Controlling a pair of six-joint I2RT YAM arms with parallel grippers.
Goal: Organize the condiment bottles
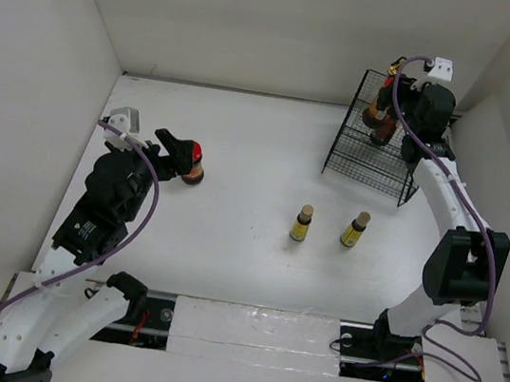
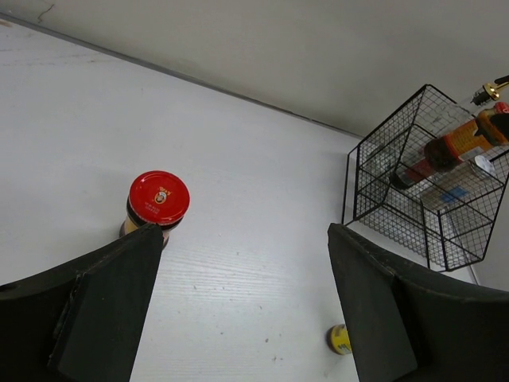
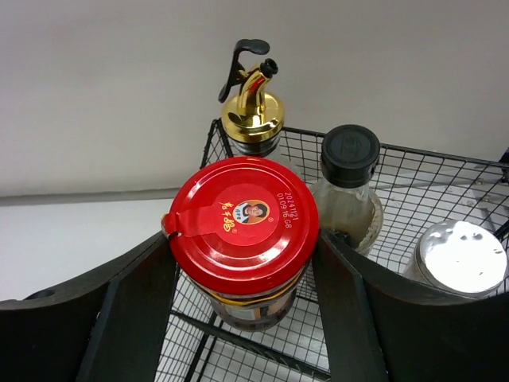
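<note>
Right hand (image 3: 245, 243), upper right of the top view, closed on a red-capped jar (image 3: 242, 223) at the wire basket (image 3: 445, 183); I would lower it clear of the gold-spouted bottle (image 3: 253, 111) before releasing. Left hand (image 2: 246, 239) wide, second red-capped jar (image 2: 157, 200) just ahead on the surface (image 2: 238, 159)

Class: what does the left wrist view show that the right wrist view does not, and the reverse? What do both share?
Left wrist only: open left gripper, lone red-capped jar, small yellow bottle. Right wrist only: right gripper shut on the red-lidded jar; black-capped bottle and shaker shown plainly. Both: black wire basket, gold-spouted bottle, seemingly that red-lidded jar.
</note>
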